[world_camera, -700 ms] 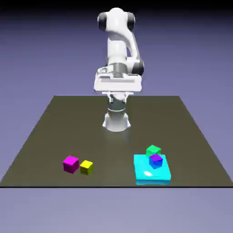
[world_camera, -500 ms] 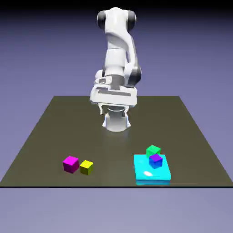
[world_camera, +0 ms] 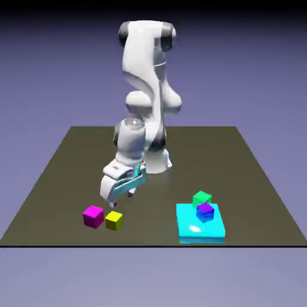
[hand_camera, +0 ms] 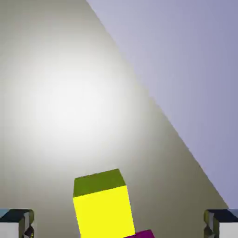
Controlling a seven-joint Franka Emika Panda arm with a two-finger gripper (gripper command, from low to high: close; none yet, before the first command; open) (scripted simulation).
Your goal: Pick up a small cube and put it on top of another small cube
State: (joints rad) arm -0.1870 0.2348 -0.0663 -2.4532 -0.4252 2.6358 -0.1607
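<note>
Open end effector [world_camera: 123,199] near yellow cube [world_camera: 114,220], above table [world_camera: 153,198]

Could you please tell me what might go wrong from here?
The magenta cube sits close beside the yellow cube, so a descending finger of the open gripper might knock it. Later, the blue-purple cube in front of the green cube could get bumped during placing.

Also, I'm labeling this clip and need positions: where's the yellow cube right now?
In the exterior view, the yellow cube sits toward the left, near the table's front edge, just right of the magenta cube.
</note>
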